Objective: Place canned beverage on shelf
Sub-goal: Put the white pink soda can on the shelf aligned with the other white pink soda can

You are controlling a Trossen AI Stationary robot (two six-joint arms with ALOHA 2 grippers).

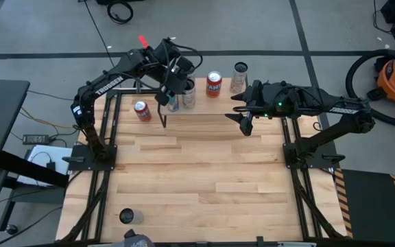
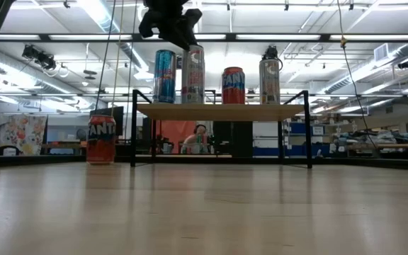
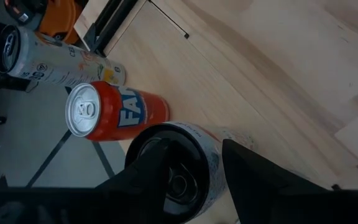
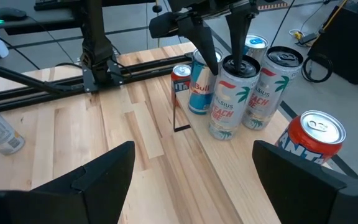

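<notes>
Left gripper [image 4: 225, 46] clamps a tall white can [image 4: 225, 102] by its rim on the shelf [image 2: 222, 111]; slick, top-heavy. Right gripper [image 1: 242, 113] waits, jaws apart.

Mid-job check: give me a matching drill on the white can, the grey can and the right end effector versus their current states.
Things:
1. white can
2. grey can
3. right end effector

States:
A. open, holding nothing
B. standing free at one end of the shelf
C. gripped at its top by the left end effector

Pairs: 1-C, 2-B, 3-A
</notes>
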